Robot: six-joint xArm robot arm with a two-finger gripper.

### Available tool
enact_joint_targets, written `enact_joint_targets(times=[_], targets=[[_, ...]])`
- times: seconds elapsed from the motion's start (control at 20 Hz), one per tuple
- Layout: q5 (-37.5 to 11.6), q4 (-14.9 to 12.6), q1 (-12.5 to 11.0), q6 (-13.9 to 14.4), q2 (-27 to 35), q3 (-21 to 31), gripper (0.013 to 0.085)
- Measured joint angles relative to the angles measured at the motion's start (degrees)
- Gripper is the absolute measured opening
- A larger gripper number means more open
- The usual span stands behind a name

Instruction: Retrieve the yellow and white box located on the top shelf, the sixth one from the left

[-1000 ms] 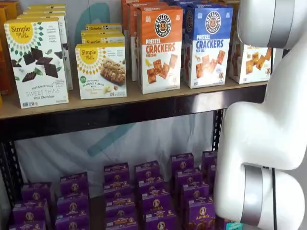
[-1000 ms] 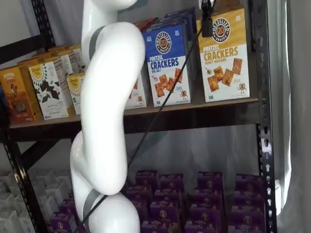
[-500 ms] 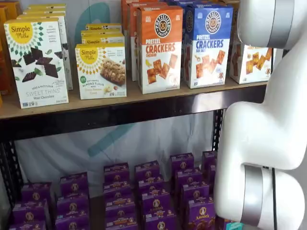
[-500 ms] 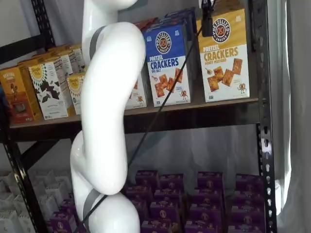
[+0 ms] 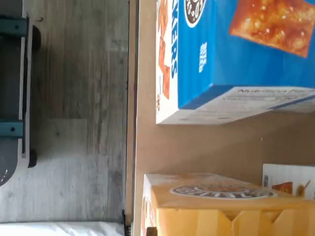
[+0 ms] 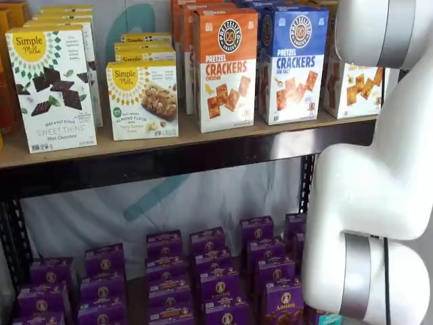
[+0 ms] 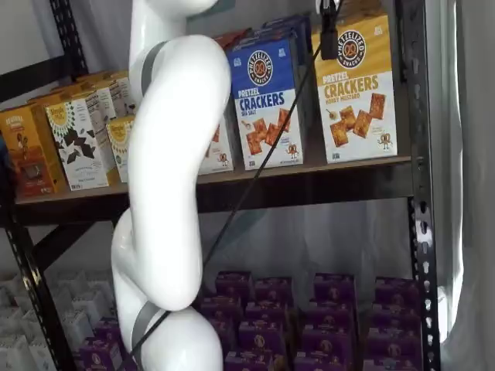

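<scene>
The yellow box [image 7: 357, 89] stands at the right end of the top shelf [image 7: 309, 184], just beside the blue box [image 7: 267, 100]. A black finger [image 7: 329, 35] of the tool [image 7: 329, 31] hangs before its top. I cannot tell if the tool is released or clenched.

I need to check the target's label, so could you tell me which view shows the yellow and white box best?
A shelf view shows the yellow and white box best: its whole front is visible. In the other shelf view the arm hides most of it, and the wrist view shows only its yellow top, close up.
</scene>
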Motion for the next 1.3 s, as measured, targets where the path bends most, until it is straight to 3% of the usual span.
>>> enact_joint_targets(times=[0.35, 0.85, 1.3], targets=[[0.3, 0.4, -0.1, 0.2, -0.3, 0.0, 0.061], [-0.3, 0.8, -1.4, -0.9, -4.5, 4.2, 0.061], [-0.3, 0.5, -3.3, -3.0, -13.5, 13.6, 0.061]])
